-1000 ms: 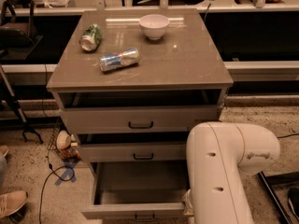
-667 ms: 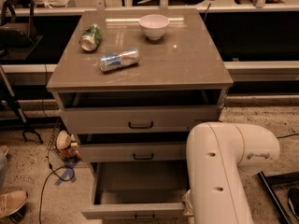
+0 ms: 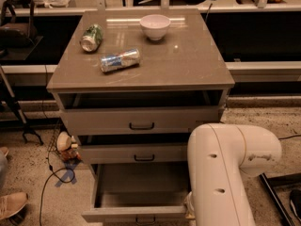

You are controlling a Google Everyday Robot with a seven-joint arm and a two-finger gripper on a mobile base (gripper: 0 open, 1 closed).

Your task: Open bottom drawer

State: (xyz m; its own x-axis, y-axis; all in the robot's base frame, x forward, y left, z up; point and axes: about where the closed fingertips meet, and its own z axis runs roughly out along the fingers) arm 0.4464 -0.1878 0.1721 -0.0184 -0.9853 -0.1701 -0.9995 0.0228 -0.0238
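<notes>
The bottom drawer [image 3: 136, 213] of the grey-tan cabinet stands pulled far out, and its inside shows bare. Its small black bar handle [image 3: 145, 219] sits at the lower edge of the view. My white arm [image 3: 221, 173] fills the lower right and reaches down beside the drawer's front right corner. My gripper is mostly hidden behind and below this arm link, so only a bit of it shows. The middle drawer [image 3: 136, 153] and the top drawer [image 3: 141, 120] each stand pulled out a little.
On the cabinet top [image 3: 197, 65] lie a green can [image 3: 91, 37] and a blue-silver can [image 3: 120, 60], both on their sides, and a white bowl [image 3: 155, 26] stands upright. A cable and small objects [image 3: 66, 147] lie on the floor at the left. A shoe [image 3: 11, 204] shows at the far left.
</notes>
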